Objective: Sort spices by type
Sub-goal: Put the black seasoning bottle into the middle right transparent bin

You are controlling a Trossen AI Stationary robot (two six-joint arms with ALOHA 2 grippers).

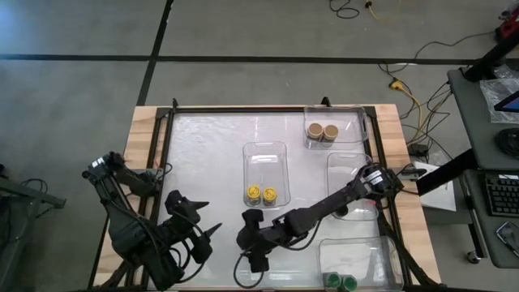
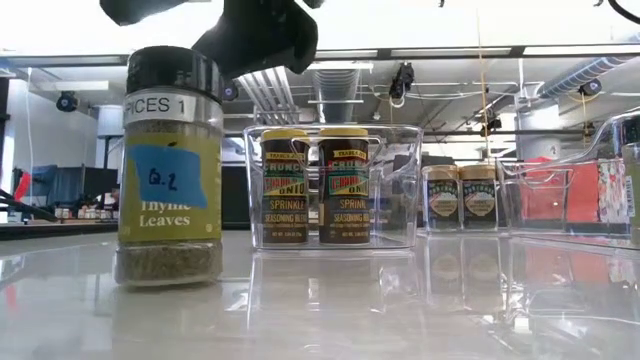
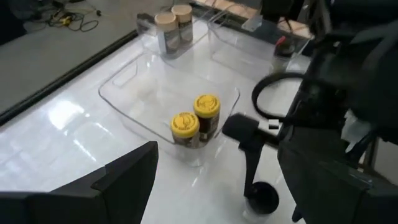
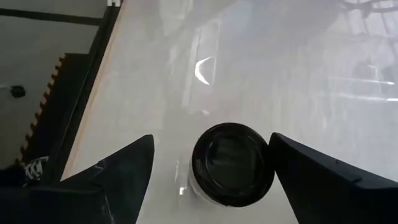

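The right gripper (image 1: pixel 253 243) hangs low over the near edge of the tabletop (image 1: pixel 211 162), close to the middle of that edge. Its two fingers (image 4: pixel 106 180) stand wide apart on either side of a black-lidded jar (image 4: pixel 231 165) that sits upright between them; neither finger touches it, with a clear gap only on the left in the wrist view. From table height that jar (image 2: pixel 170 165) stands alone on the bare surface, holding green dried leaves and bearing a blue sticker over a label reading thyme leaves.

The left gripper (image 1: pixel 203 219) waits near the near left corner, above the surface, with its fingers spread and nothing between them.

Two yellow-lidded jars (image 1: pixel 261 195) stand side by side, not quite touching, at the near end of the clear tray in the centre (image 1: pixel 266 154). Two tan-lidded jars (image 1: pixel 322 130) stand together in the clear tray at the far right corner (image 1: pixel 357 122). Two green-lidded jars (image 1: pixel 340 282) sit at the near end of the clear tray at the near right corner (image 1: pixel 357 251). A fourth clear tray (image 1: pixel 345 166) lies along the right edge between those two, partly under the right arm; whether it holds anything I cannot tell.
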